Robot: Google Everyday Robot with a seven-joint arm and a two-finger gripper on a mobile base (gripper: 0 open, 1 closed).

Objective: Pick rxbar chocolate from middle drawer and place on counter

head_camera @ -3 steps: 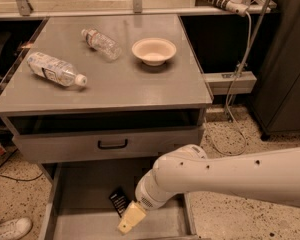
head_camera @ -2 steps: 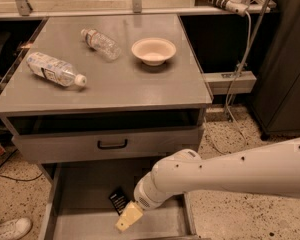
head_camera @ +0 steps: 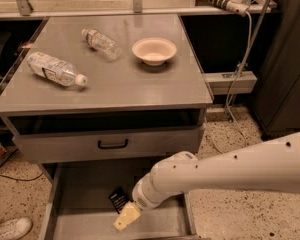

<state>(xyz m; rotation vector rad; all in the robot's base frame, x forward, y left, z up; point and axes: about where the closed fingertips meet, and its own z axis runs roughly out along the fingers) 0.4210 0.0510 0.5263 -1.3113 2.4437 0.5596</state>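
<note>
The gripper [head_camera: 126, 217], a pale yellow tip at the end of the white arm [head_camera: 230, 170], hung low inside the open middle drawer [head_camera: 80, 206], near its front. Whether it was spread or closed could not be told, and it held nothing that could be seen. The rxbar chocolate [head_camera: 118, 199] lay flat on the drawer floor just beside the gripper, at its upper left; whether the two touched could not be told. White print showed on the black wrapper, but none of it could be read.

Above the open drawer sat a closed grey drawer front [head_camera: 65, 146] with a black curved handle [head_camera: 112, 144]. On the counter [head_camera: 140, 86], a grey tabletop, two clear water bottles lay on their sides: one [head_camera: 56, 69] at the left, its label bearing dark print too small to read, the other [head_camera: 101, 43] further back. A cream bowl [head_camera: 154, 50] stood upright just right of the second bottle.
</note>
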